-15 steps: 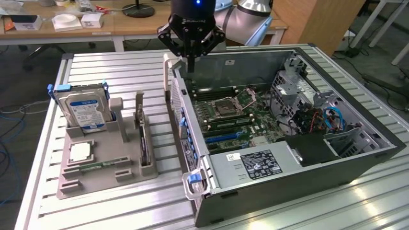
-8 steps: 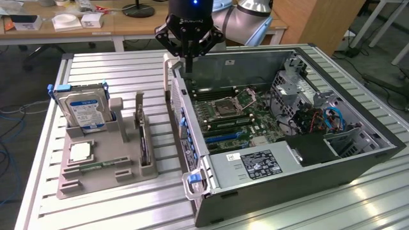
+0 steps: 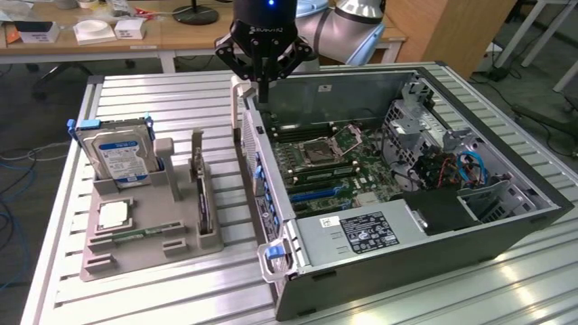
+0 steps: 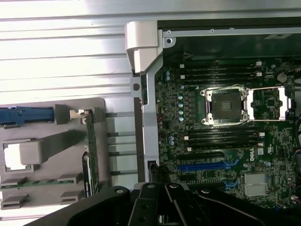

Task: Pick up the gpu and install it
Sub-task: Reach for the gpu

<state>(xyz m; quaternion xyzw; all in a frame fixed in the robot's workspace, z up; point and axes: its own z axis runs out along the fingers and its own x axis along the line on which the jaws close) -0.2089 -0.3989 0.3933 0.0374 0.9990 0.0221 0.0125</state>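
Observation:
The gpu [image 3: 204, 203] stands on edge in a slot of the grey holder [image 3: 135, 257], left of the open computer case [image 3: 271, 203] in the exterior view. The wrist view catches it edge-on as a thin green strip [image 4: 91, 150] with a silver bracket end. My gripper [image 3: 264, 91] hangs above the case's far left corner, fingers shut together and holding nothing. It is well apart from the gpu. Inside the case lies the motherboard [image 3: 325, 159] with a blue expansion slot [image 4: 202, 166].
A blue-labelled hard drive [image 3: 118, 154], a silver processor [image 3: 113, 214] and a narrow memory stick [image 3: 135, 234] also sit in the holder. The case holds a power supply [image 3: 361, 230] and a drive cage [image 3: 424, 128]. Everything rests on a slatted metal table [image 3: 162, 101].

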